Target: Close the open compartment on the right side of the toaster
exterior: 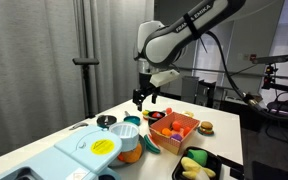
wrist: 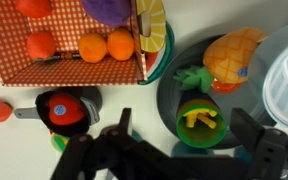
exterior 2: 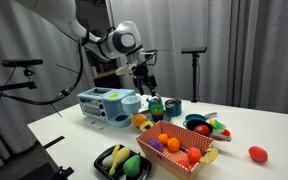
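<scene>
"Where is the gripper (exterior: 144,97)?"
"Hanging above the table (exterior 2: 44,135), fingers spread apart, gripping nothing."
"And the toaster (exterior 2: 104,103)?"
"Lower than the gripper, off to one side. Its compartment (exterior 2: 127,106) stands open on the end nearest the gripper. A green cup (wrist: 202,120) sits directly underneath."

Wide-spread claw (wrist: 181,140) over green cup (wrist: 199,120), beside checkered tray (wrist: 9,50)

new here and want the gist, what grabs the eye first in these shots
The open gripper hangs over the middle of the white table. The pale blue toaster with its yellow disc sits near one table edge, and an orange tray of bright toy food stands close by.
</scene>
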Available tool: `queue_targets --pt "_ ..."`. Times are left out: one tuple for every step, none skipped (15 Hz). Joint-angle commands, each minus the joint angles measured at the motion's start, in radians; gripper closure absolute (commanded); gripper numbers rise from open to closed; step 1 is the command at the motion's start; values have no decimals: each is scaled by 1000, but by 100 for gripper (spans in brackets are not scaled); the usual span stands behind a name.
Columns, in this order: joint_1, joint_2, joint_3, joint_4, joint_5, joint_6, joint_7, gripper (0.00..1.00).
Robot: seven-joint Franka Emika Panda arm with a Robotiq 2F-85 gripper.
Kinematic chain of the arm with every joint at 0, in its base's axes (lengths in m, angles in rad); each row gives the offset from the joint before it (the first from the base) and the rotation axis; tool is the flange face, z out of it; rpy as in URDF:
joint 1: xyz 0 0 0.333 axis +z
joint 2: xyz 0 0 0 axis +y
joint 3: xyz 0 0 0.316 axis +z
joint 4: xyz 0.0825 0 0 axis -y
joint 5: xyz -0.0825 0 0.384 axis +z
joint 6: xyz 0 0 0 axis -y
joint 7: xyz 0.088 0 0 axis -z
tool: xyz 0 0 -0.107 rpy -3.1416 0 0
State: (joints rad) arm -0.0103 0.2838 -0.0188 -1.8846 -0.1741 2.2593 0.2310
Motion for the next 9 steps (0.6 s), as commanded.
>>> queue_targets --pt "14 0 -14 0 6 -2 -4 0" --pt "13 0 -15 -3 6 -2 -4 0" --pt "13 0 -16 -4 6 -2 -4 0" --pt "13 0 -17 -4 6 -2 -4 0" --pt "13 0 -17 -4 6 -2 -4 0" --pt "13 0 -17 -4 6 -2 -4 0" --pt "13 0 -17 -4 6 -2 -4 0" --pt "13 0 -17 -4 6 -2 -4 0" --pt "14 3 -19 -2 0 0 3 0"
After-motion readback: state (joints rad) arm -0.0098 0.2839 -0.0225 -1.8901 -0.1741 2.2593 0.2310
